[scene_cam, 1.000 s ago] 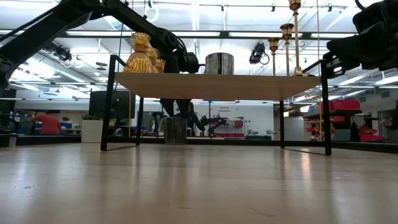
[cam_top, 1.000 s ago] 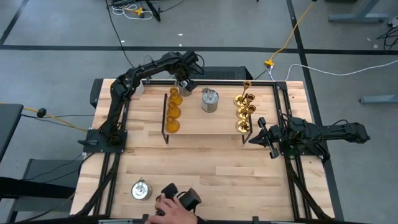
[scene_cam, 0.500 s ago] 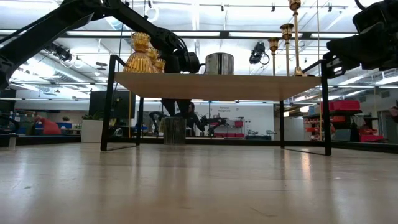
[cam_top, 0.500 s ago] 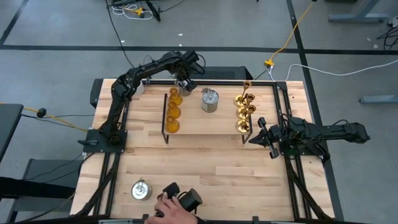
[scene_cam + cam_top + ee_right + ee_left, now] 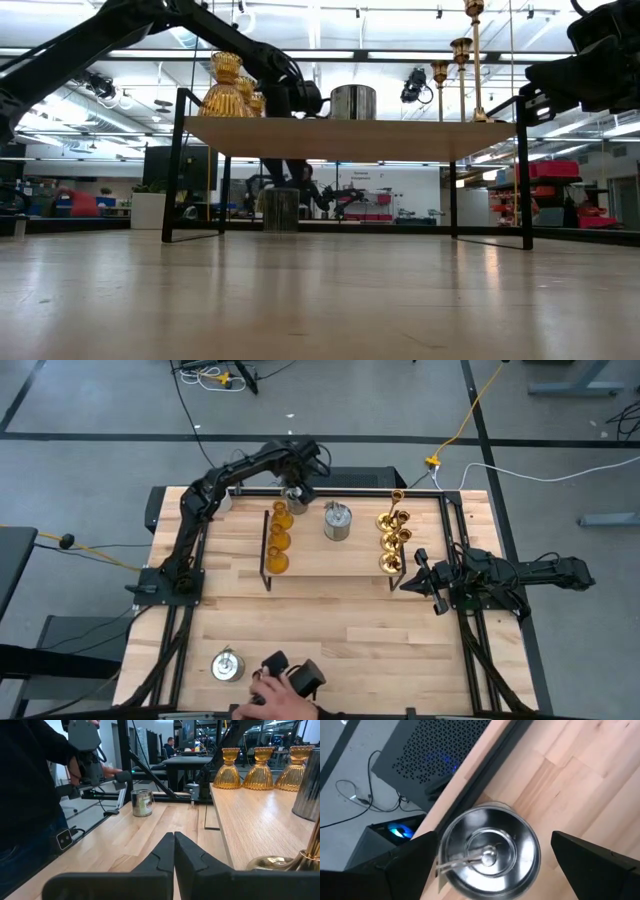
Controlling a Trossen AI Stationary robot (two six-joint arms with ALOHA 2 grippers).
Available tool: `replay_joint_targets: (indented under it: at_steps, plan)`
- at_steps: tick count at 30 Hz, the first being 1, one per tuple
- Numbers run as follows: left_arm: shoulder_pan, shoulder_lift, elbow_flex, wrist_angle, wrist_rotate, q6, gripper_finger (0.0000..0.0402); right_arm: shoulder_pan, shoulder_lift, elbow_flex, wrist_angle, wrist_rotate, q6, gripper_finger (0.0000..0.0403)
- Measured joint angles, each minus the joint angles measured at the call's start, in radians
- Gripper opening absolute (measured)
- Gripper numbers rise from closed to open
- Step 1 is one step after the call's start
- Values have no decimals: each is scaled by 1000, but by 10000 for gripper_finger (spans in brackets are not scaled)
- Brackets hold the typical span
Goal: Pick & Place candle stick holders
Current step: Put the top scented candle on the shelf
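Silver can-shaped holder [image 5: 487, 854] sits on worktop [image 5: 330, 630] behind wooden rack [image 5: 330, 558], btwn my left tool's [image 5: 490, 865] spread fingers. I'd centre, drop lower, squeeze evenly. Right tool [image 5: 173, 851] pressed together, beside rack.

A grey floor [image 5: 90, 420] with dark seams surrounds the light wooden counter [image 5: 330, 630]; yellow [image 5: 470, 410] and white [image 5: 545, 472] cables trail across it. Level across the counter, long ceiling light strips [image 5: 400, 55] brighten a large workshop, where what may be red bins [image 5: 545, 170] stand on shelving.
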Motion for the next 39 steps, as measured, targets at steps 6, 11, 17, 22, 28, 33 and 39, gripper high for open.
replay_joint_targets:
  at_steps: [6,11,17,22,28,33,39]
  plan:
    - [0,22,-1,-8,-16,0,399,0,0,0,0,0,0,13]
    - [0,24,-1,-17,-27,20,399,0,0,0,0,0,0,13]
    - [-1,24,-1,-18,-20,20,399,0,0,0,0,0,0,13]
    - [-1,24,-1,-19,-10,19,399,0,0,0,0,0,0,13]
    - [-1,24,-41,-15,-10,18,399,0,0,0,0,0,0,13]
    - [-5,25,-103,-1,-12,16,399,0,0,0,0,0,0,13]
    - [-5,27,-108,24,-11,16,399,0,0,0,0,0,0,13]
